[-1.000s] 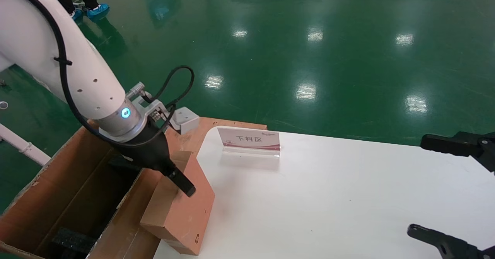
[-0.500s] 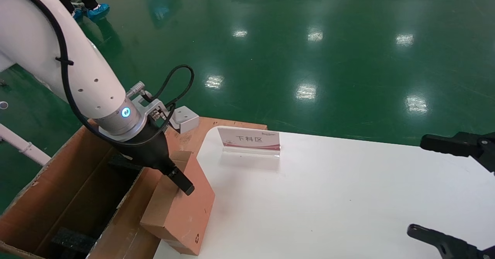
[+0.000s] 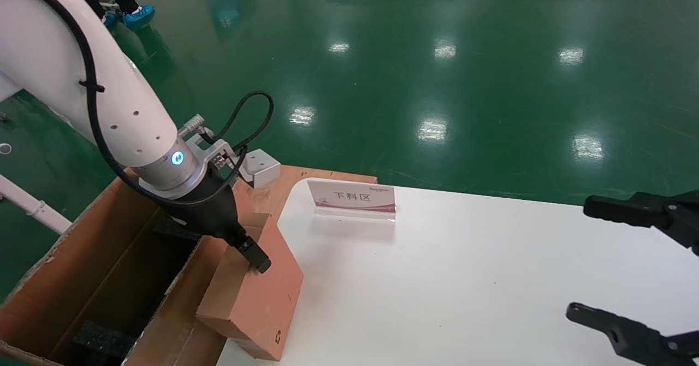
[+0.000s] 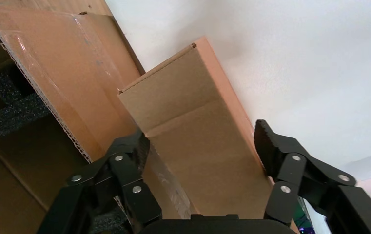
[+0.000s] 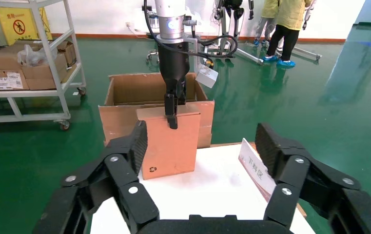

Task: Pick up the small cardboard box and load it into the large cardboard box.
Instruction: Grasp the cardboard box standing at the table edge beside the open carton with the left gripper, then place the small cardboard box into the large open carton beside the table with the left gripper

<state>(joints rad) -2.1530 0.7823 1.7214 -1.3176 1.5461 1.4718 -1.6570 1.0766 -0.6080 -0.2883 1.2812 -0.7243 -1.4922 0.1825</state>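
The small cardboard box [image 3: 256,300] stands on edge at the white table's left rim, leaning against a flap of the large cardboard box [image 3: 82,257]. My left gripper [image 3: 243,257] comes down over its upper end, with one finger on the orange face. The other finger is hidden behind the box. In the left wrist view the small cardboard box [image 4: 198,141] fills the gap and both pads of the left gripper [image 4: 200,141] are closing on its sides. Black foam [image 3: 104,338] lies inside the large carton. My right gripper [image 3: 579,259] hangs open at the table's right side, holding nothing.
A small sign stand [image 3: 352,196] sits at the back of the white table [image 3: 464,278]. In the right wrist view, a shelf cart [image 5: 27,48] with cartons stands left of the large cardboard box [image 5: 125,87], and people [image 5: 285,24] stand behind on the green floor.
My left gripper has closed slightly around the small box. My right gripper has closed slightly over the table.
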